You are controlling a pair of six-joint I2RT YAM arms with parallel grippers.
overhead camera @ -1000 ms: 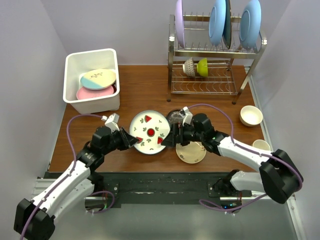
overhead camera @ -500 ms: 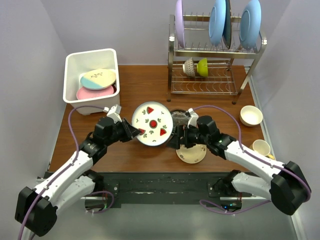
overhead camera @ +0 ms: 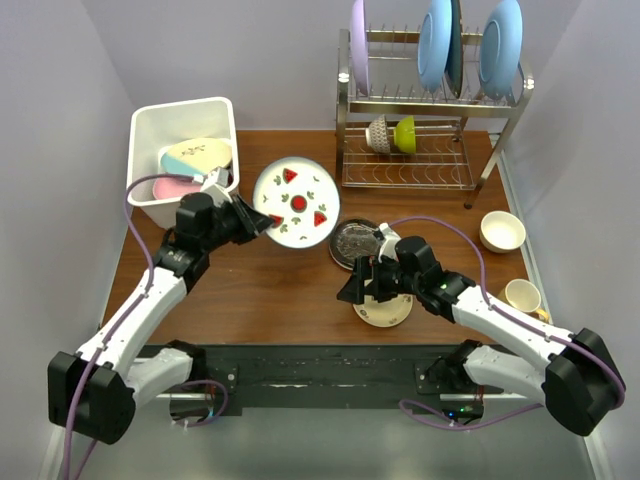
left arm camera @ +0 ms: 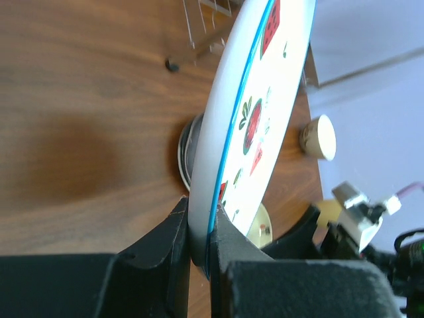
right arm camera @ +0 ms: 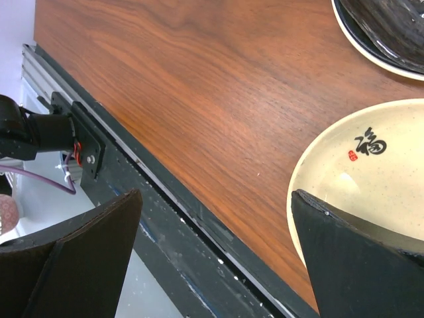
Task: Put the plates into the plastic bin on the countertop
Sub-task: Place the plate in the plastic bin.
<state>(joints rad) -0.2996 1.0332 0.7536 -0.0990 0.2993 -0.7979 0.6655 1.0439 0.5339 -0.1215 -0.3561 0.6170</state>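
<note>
The left gripper (overhead camera: 262,222) is clenched on the rim of the round white plate with red-and-green fruit motifs (overhead camera: 297,200), which is off the flat reddish-brown wood-grain countertop (overhead camera: 280,290) and tilted, its painted face turned up toward the overhead camera. The plate extends away from the claw toward the far right, with only its near-left edge caught between the fingers. In the left wrist view it stands almost edge-on, a thin blue line along its rim (left arm camera: 255,119), pinched between the two black fingers (left arm camera: 173,232). It hangs just to the right of the white rectangular plastic bin (overhead camera: 190,208), outside the rim. Inside the bin a half-blue half-cream plate (overhead camera: 195,155) rests on a pink one (overhead camera: 165,187). The right gripper (overhead camera: 362,285) is released, its jaws spread wide with nothing between them, low over the countertop at the far-left edge of the small yellowish plate (overhead camera: 385,310). In the right wrist view one finger (right arm camera: 358,258) overlaps that plate's rim (whether it touches cannot be told). The dark glass plate (overhead camera: 352,242) lies flat just beyond it.
</note>
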